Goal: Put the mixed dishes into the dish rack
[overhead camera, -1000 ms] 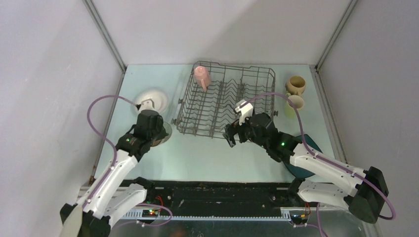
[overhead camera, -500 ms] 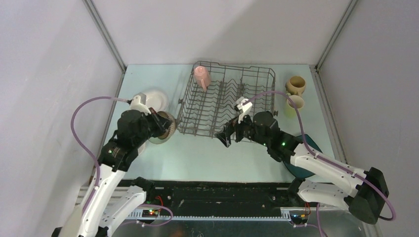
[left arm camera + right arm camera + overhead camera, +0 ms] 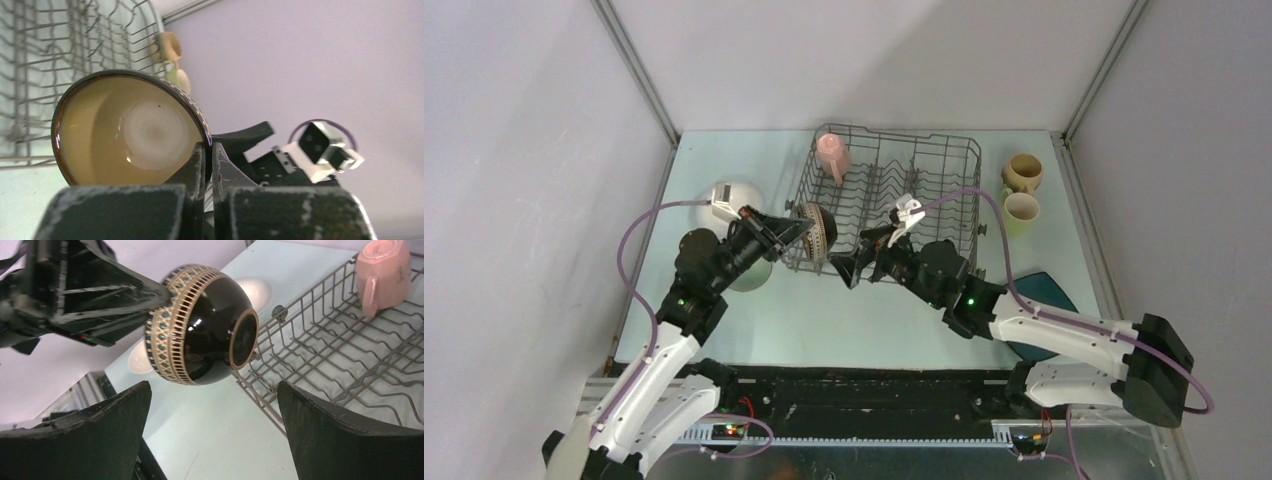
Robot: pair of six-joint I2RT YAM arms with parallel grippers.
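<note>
My left gripper (image 3: 796,225) is shut on the rim of the dark brown bowl (image 3: 816,228) and holds it on its side in the air at the dish rack's (image 3: 924,200) front-left corner. In the left wrist view the fingers (image 3: 200,160) pinch the rim of the bowl (image 3: 130,135), whose inside is tan. My right gripper (image 3: 856,262) is open and empty, just right of the bowl. In the right wrist view the bowl (image 3: 205,325) hangs beyond the gripper (image 3: 214,387), foot toward the rack (image 3: 340,350). A pink mug (image 3: 833,157) lies in the rack's far-left corner.
A white bowl (image 3: 736,195) and a pale green bowl (image 3: 752,276) sit left of the rack, partly under my left arm. A tan mug (image 3: 1024,172) and a light-green mug (image 3: 1021,210) stand right of the rack. The dark teal plate (image 3: 1039,290) lies under my right arm.
My left gripper has lifted the brown bowl off the table and carried it right to the rack's corner. My right gripper has moved left toward the bowl.
</note>
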